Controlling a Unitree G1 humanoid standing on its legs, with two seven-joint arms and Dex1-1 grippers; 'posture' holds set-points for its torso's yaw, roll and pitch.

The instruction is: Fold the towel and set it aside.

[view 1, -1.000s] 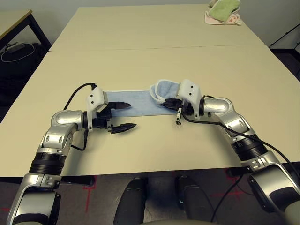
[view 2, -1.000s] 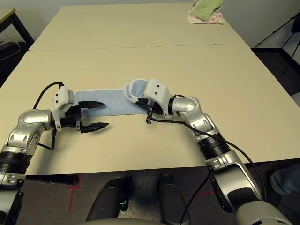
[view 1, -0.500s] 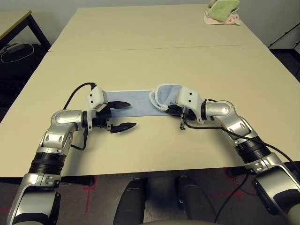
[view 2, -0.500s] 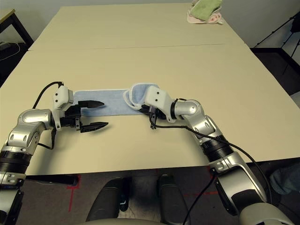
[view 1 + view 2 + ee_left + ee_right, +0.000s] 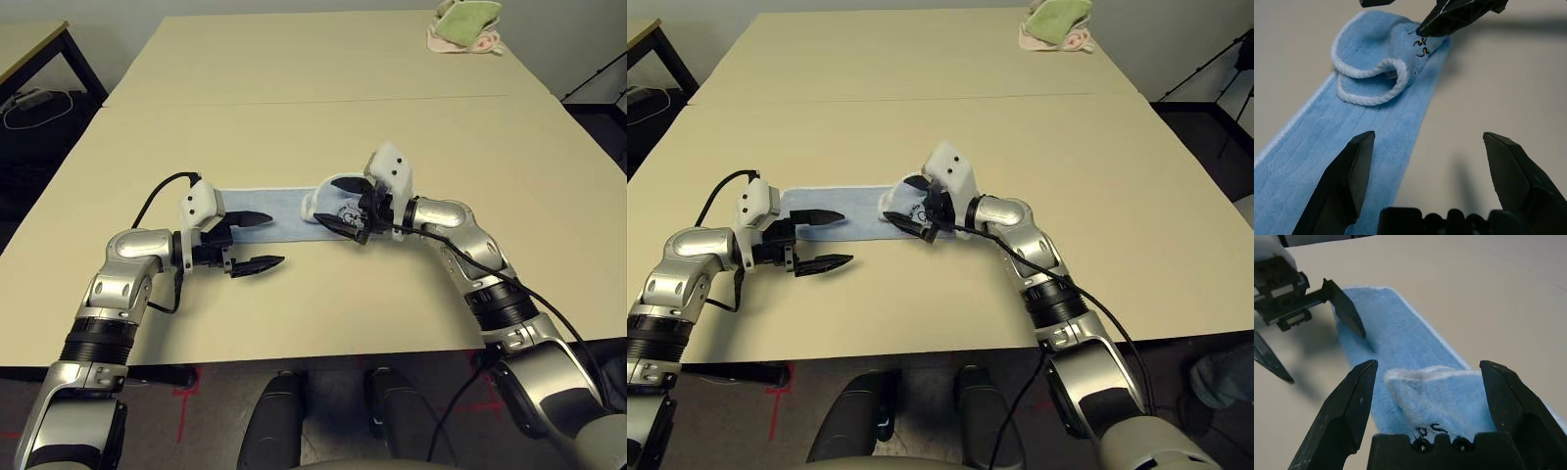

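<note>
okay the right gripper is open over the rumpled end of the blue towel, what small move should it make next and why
Probably keep the right gripper open and draw it back to the right, off the towel's curled end: that end lies rumpled, not flat on the strip, but the gripper has just let go of it.

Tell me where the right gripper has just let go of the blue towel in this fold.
Probably the raised, curled end of the towel, where the white edging loops up off the table. The open right gripper is still beside it; it has folded that flap over toward the left and now backs away, leaving it.
</note>
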